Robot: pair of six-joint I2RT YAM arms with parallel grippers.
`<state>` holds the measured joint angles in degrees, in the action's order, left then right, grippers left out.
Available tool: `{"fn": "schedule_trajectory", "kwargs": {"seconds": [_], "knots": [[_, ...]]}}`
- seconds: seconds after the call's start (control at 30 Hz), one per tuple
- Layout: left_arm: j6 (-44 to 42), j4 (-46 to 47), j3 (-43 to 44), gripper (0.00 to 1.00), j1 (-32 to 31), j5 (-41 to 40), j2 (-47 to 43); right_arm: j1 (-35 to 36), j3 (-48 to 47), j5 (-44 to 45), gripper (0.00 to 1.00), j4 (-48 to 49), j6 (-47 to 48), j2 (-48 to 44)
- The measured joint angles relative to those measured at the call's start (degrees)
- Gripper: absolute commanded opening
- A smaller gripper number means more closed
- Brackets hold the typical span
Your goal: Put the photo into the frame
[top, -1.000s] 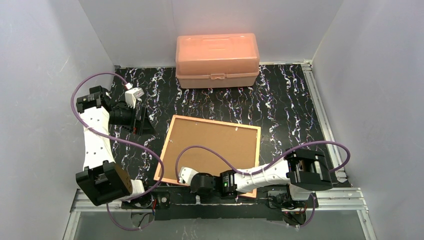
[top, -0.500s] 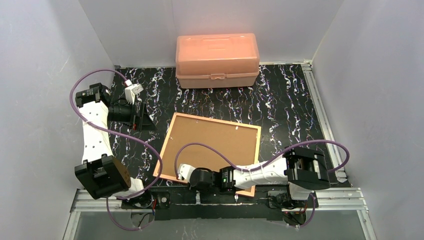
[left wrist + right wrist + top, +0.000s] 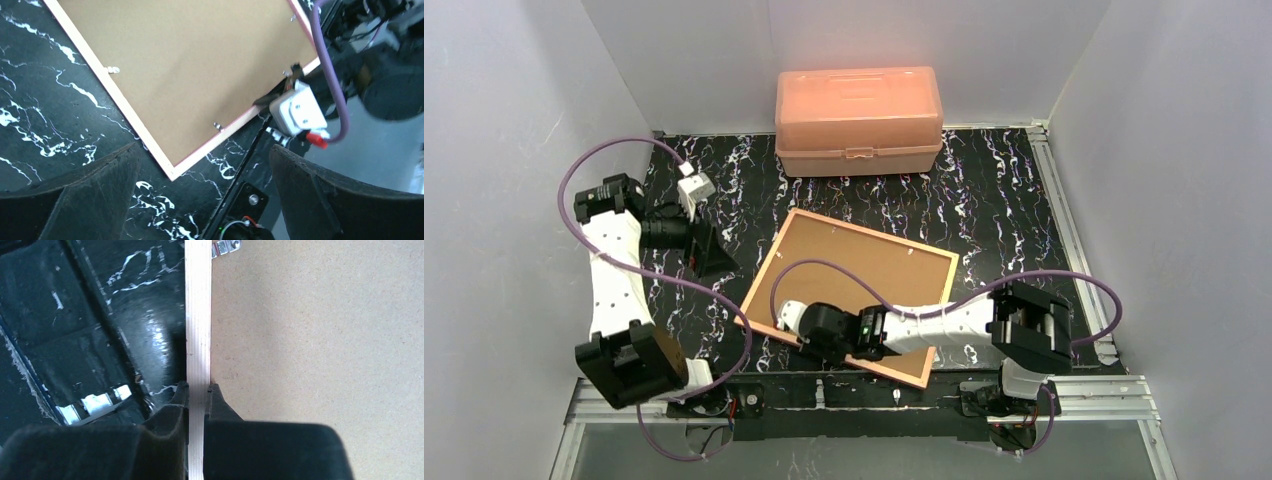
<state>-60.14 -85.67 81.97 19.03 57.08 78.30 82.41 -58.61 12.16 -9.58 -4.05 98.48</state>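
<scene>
One grasp | right fingers (image 3: 175,412) clamped on frame (image 3: 198,315) border rail, backing side up | left fingers (image 3: 100,185) spread wide, empty, over desk (image 3: 1004,200) near frame corner

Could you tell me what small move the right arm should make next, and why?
Probably lift that edge: the right gripper is pinched on the near border of the frame, which lies back-up, backing board in; the left gripper is open.

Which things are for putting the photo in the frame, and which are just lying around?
For the job: frame, face down; brown backing board in it; right pincer, pinching the frame's edge.
Just lying about: orange box at the back.
</scene>
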Motion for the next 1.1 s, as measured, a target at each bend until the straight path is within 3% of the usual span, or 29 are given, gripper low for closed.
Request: {"fn": "schedule_trajectory", "kwargs": {"seconds": [0.3, 0.7, 0.87, 1.1], "knots": [[-20.9, 1.03, -14.97, 0.98, 0.0, 0.31, -20.57, -6.34, -3.45, -4.63, 0.01, -4.24, -1.73, -5.84], [-51.43, 11.91, -35.71, 0.99, -0.92, -4.85, -36.81, -11.54, -8.17, -11.72, 0.01, -8.0, -3.13, -6.62], [-56.5, 23.28, -44.46, 0.98, -2.69, -3.61, -45.24, -13.27, -11.28, -13.84, 0.01, -9.81, -3.5, -6.62], [-58.51, 34.93, -47.34, 0.95, -10.71, -5.49, -43.12, -13.79, -13.44, -15.8, 0.01, -11.45, -4.31, -6.6]]}}
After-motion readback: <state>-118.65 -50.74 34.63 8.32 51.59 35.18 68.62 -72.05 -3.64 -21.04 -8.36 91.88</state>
